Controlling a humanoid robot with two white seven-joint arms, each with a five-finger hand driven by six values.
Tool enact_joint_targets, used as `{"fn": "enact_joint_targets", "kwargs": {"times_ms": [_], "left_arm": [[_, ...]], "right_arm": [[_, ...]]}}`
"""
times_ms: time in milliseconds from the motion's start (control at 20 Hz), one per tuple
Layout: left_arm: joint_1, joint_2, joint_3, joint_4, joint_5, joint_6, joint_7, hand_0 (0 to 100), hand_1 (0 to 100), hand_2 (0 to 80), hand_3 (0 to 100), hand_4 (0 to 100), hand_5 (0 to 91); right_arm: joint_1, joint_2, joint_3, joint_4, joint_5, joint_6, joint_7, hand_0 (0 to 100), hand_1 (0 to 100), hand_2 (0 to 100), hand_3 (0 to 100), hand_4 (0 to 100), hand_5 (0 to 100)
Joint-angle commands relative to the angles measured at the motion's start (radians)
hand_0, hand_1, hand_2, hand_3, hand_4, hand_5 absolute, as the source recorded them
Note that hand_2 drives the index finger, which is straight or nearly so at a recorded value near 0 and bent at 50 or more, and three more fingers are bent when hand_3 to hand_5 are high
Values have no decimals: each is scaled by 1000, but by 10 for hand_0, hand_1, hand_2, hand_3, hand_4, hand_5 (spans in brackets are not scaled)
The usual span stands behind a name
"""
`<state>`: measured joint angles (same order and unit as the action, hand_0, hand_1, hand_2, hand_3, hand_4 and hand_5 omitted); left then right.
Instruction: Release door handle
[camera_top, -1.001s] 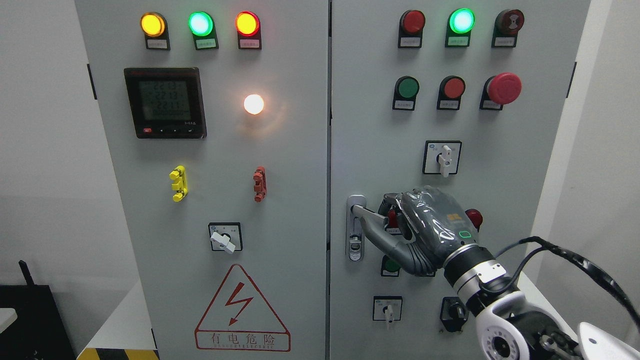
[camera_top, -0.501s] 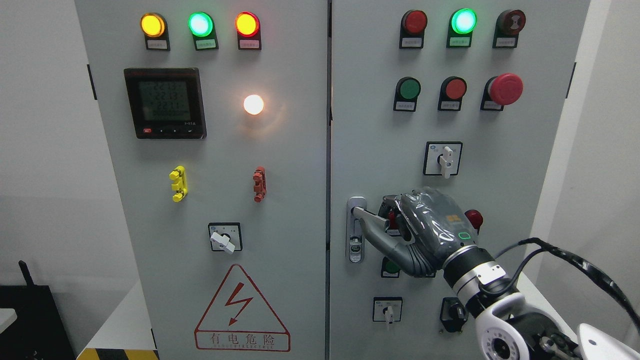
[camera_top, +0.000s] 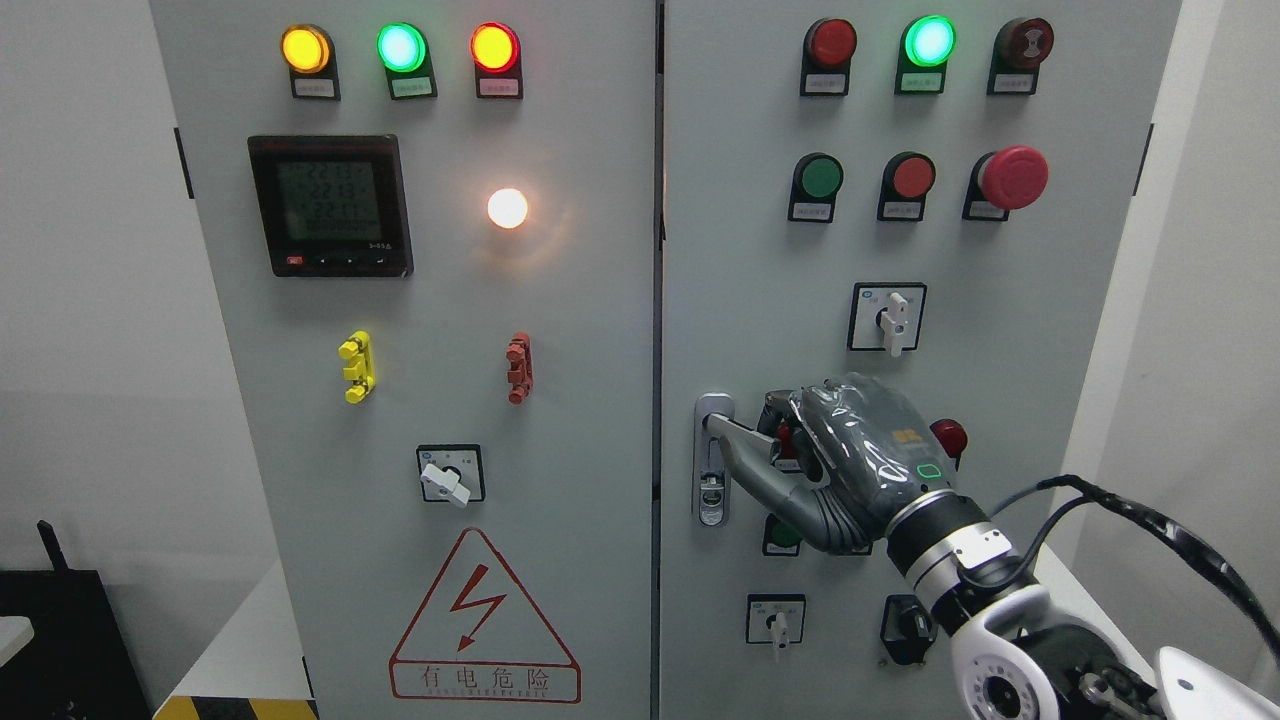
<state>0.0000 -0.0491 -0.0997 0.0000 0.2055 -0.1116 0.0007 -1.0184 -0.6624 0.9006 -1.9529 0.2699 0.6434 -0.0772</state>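
Observation:
The silver door handle (camera_top: 728, 428) sticks out to the right from its mount plate (camera_top: 711, 460) at the left edge of the cabinet's right door (camera_top: 760, 260). My right hand (camera_top: 800, 455), grey and wrapped in clear film, comes in from the lower right and has its fingers curled around the handle's outer end, thumb lying under the lever. Most of the lever's length shows above the thumb; the rest is hidden by the hand. The left hand is out of view.
Around the hand sit a red button (camera_top: 948, 437), a green button (camera_top: 784, 533), and selector switches (camera_top: 890, 318) (camera_top: 775, 618). A red mushroom stop button (camera_top: 1012, 177) juts out at upper right. The left door (camera_top: 560, 330) carries a meter (camera_top: 330, 205) and lamps. A black cable (camera_top: 1150, 520) loops off my forearm.
The view of the right door has shifted very slightly; my right hand still grips the handle in the same place.

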Motion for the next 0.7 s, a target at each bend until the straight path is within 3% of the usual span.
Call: {"fn": "enact_joint_targets", "kwargs": {"times_ms": [0,651], "left_arm": [[32,0,0,-31,0,0,1,120,389,0,0,0,0],[32,0,0,-31,0,0,1,120,389,0,0,0,0]], "right_arm": [[0,0,0,-1,0,1,-1,422,0,628,1000,1000,1000],[-2,-3,-2,-3,2,1,-13,425,0,680,1000,1000,1000]]}}
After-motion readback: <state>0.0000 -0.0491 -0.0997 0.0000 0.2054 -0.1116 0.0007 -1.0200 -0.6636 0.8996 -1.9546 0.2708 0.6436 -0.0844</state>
